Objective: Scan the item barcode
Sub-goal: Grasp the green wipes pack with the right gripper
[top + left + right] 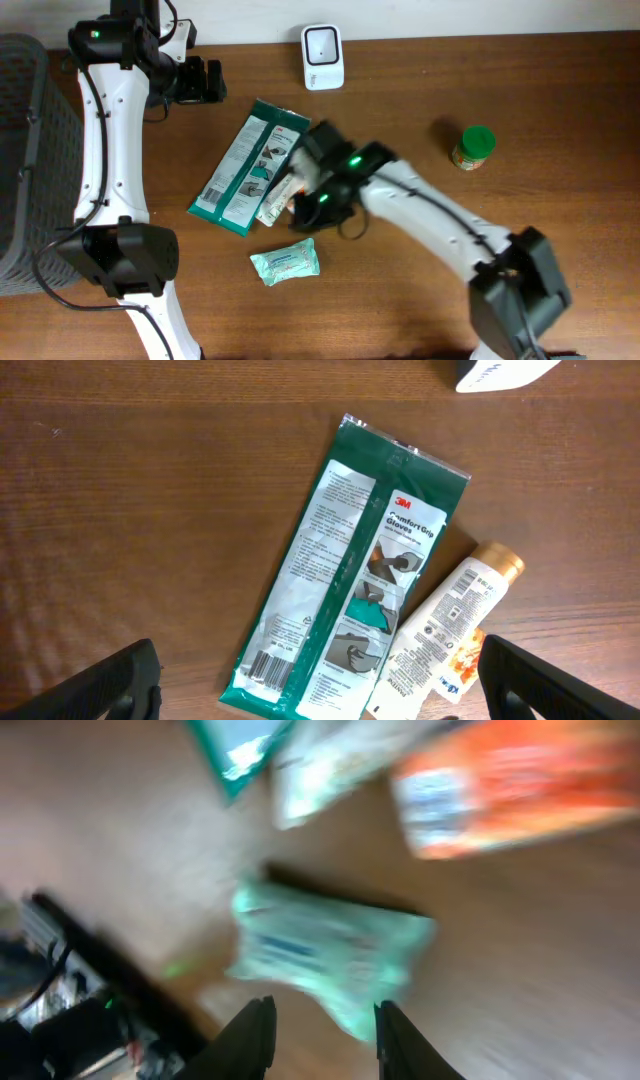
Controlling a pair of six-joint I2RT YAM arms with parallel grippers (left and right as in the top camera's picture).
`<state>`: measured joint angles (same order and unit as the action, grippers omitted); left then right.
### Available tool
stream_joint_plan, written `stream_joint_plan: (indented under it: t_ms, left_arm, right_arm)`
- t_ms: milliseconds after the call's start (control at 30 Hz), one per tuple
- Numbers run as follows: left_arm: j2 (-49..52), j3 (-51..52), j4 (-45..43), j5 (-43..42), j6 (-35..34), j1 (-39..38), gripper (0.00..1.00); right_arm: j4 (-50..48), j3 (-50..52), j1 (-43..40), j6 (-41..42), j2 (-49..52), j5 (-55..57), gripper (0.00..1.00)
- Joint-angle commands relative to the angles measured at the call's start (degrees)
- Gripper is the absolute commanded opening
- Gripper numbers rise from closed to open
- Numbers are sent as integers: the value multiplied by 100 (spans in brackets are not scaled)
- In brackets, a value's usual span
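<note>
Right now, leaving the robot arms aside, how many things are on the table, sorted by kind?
Flat packets: 3 (green glove pack, pale green wipes packet, small orange packet)
Tubes: 1 (white tube with gold cap)
Jars: 1 (green-lidded jar)
Scanners: 1 (white scanner)
Total: 6

Seen from overhead, the middle of the table (400,90) is crowded by the glove packet (240,170), by the tube (277,200) close against its 4 o'clock edge, and by the wipes pack (285,263) at its 6 o'clock. Only narrow gaps are left between them. Approach from 4 o'clock is blocked by the right arm (430,215), which lies over the tube. The 9 o'clock side is closed by the left arm (108,150) and the wire basket (25,150). Bare wood is left between the scanner (323,57) at 12 o'clock and the jar (473,147) at 2 o'clock.
</note>
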<state>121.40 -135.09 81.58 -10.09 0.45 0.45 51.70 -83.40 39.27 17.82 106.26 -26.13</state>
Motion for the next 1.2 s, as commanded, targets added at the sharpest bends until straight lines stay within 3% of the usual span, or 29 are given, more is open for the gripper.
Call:
stream_joint_plan:
  t_ms: [0,167,300,367,600,800,900,967,1033,1167]
  left_arm:
    - [33,7,-7,-2,48,20,99]
    - [33,7,-7,-2,48,20,100]
    - [33,7,-7,-2,48,20,99]
    - [33,7,-7,-2,48,20,99]
    - [33,7,-7,0,48,20,99]
    - [33,7,-7,0,48,20,99]
    - [33,7,-7,-2,48,20,99]
    - [33,7,-7,-2,48,20,99]
    - [33,7,-7,-2,48,20,99]
    - [33,7,-7,-2,48,20,99]
  right_arm:
    - [-293,-28,833,-90,444,-474,31]
    - [-638,-31,1130,-219,988,-726,35]
    - [-610,-31,975,-50,1231,-767,47]
    - [-313,-31,658,402,1233,-190,47]
    - [374,-133,-280,581,1233,780,46]
    - [708,-839,-1200,-37,1233,1781,49]
    - [634,-979,-1593,-262,1228,1711,50]
    - [953,-1307,-1818,-264,1095,1495,50]
    - [1471,-1554,-2090,-417,807,1325,57]
    - [2140,-1397,-2522,-894,730,944,59]
